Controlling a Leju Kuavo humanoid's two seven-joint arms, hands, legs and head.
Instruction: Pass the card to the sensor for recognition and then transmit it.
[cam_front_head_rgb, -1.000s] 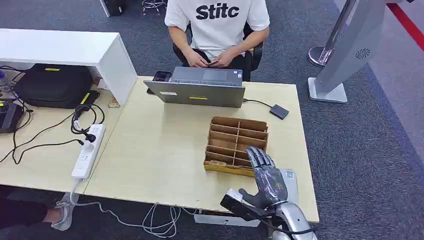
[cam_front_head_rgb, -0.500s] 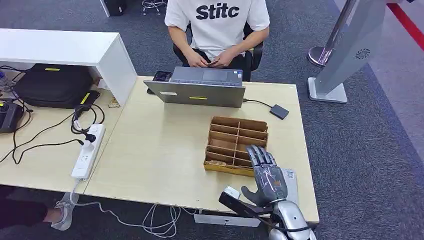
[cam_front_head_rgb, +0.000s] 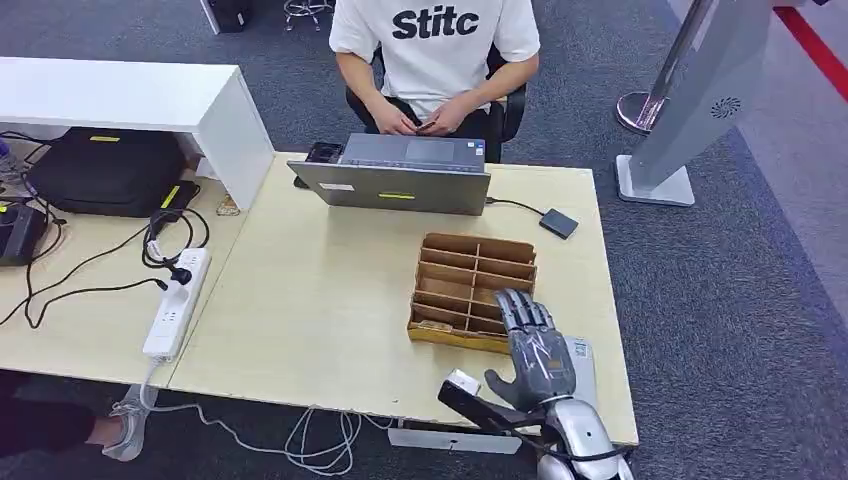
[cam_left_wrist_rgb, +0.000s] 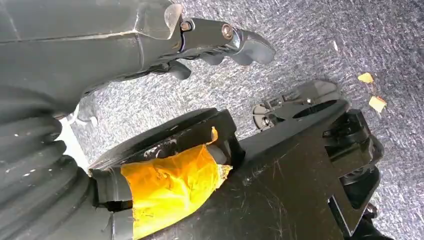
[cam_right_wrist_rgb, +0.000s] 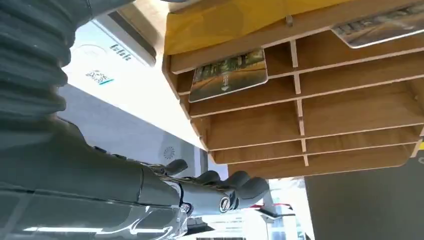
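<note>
A pale tabletop (cam_front_head_rgb: 320, 300) carries a wooden divided tray (cam_front_head_rgb: 470, 275). The right hand (cam_front_head_rgb: 535, 350), spread and empty, hovers by the tray's near corner; a card (cam_right_wrist_rgb: 227, 75) lies in its slot, seemingly untouched. Everything remains.

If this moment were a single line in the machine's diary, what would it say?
right hand: open, over near edge of wooden divider box | card: in box slot, not held | left hand: hanging over carpet
</note>
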